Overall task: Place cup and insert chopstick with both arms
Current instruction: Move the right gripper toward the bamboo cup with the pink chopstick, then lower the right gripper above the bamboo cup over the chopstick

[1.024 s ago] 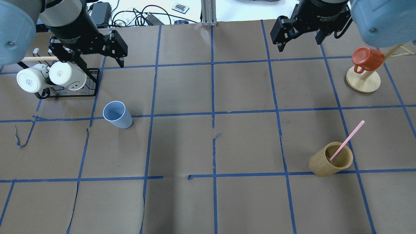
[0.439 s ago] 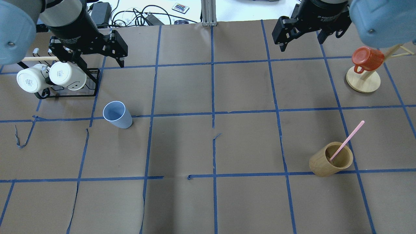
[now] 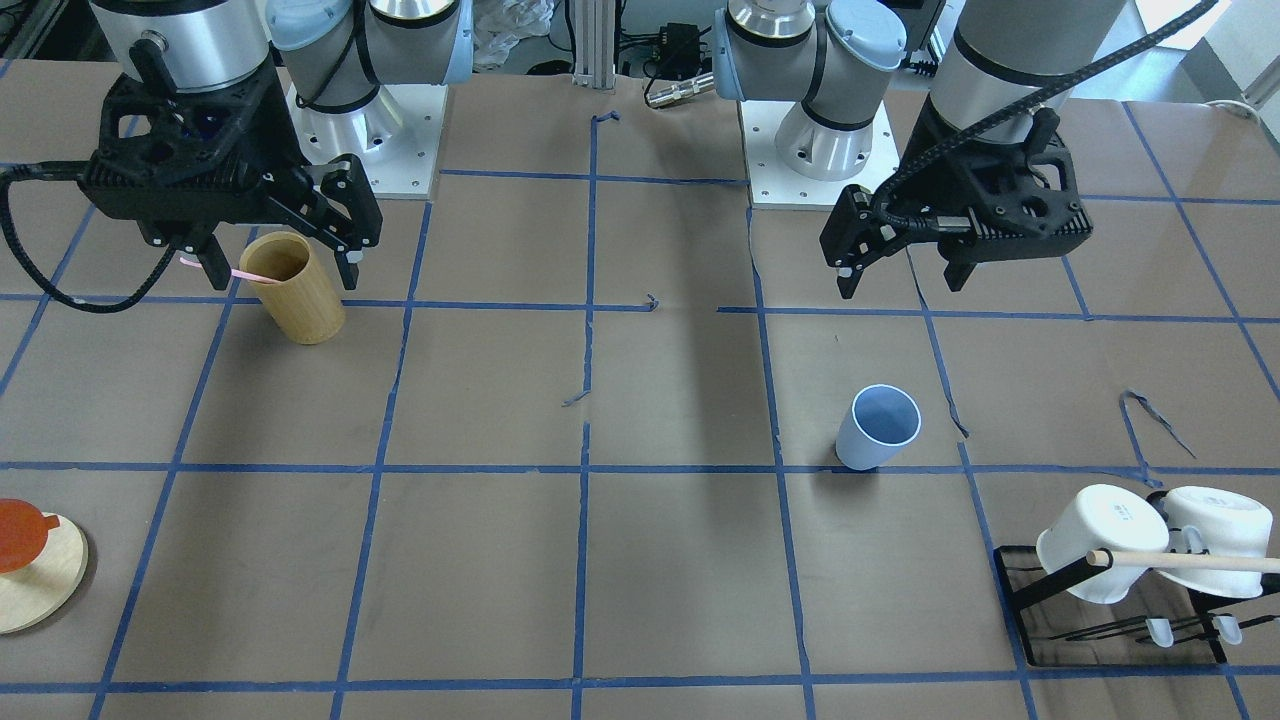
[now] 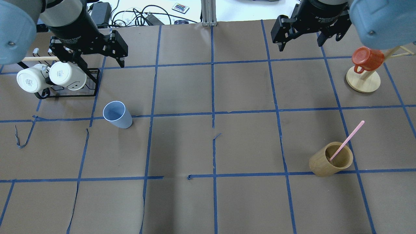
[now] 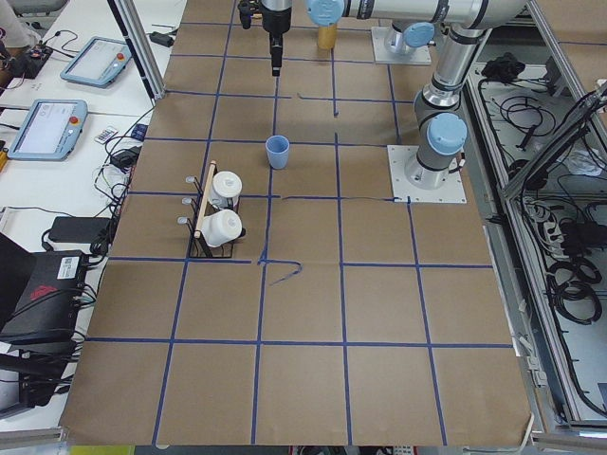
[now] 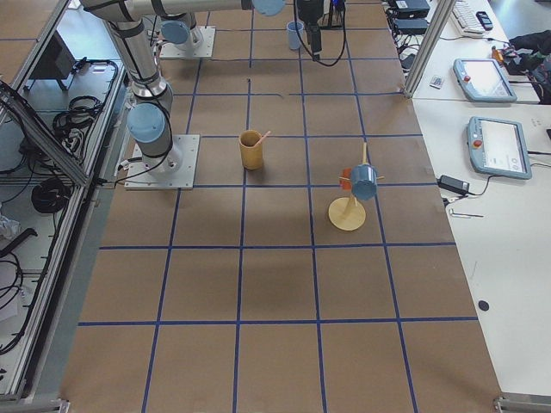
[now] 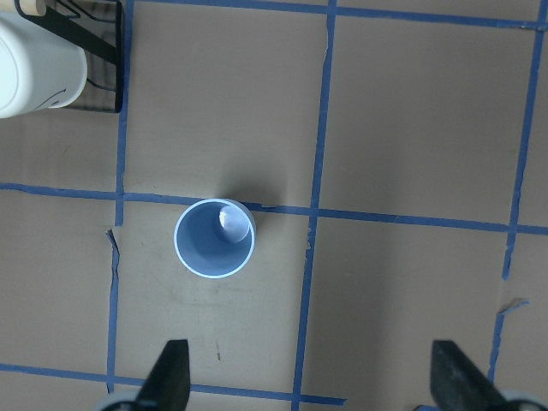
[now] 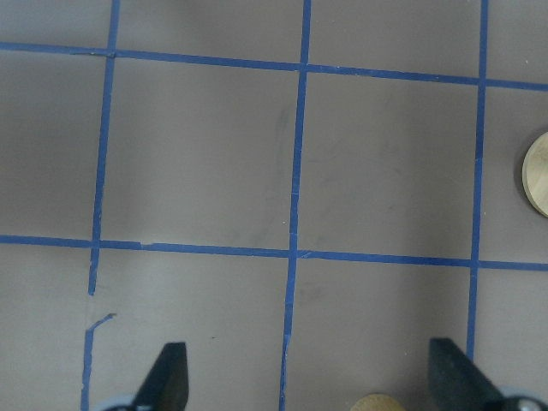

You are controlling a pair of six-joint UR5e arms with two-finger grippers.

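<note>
While both sets of jaws stand wide apart with nothing between them, the left gripper (image 7: 312, 381) hangs above the single blue cup (image 4: 117, 115), which shows upright and open-mouthed between and just ahead of its two fingertips in the left wrist view. That cup stands on the brown, blue-taped table (image 4: 211, 146), touching nothing. The right gripper (image 4: 299, 45) hangs well apart from the blue cup, toward the robot's right. Far to the blue cup's right, on the near side of the table for the robot, stands one bamboo cup (image 4: 330, 161), also upright, with one pink chopstick (image 4: 347, 139) in it, its lower end inside and its upper part leaning out over the rim. Just beside the blue cup, on its left and farther from the robot, one black wire rack (image 4: 92, 83) carries two white mugs (image 4: 32, 81) lying side by side. At the far right, well apart from the blue cup, one red mug (image 4: 367, 58) hangs on one wooden stand (image 4: 362, 83).
</note>
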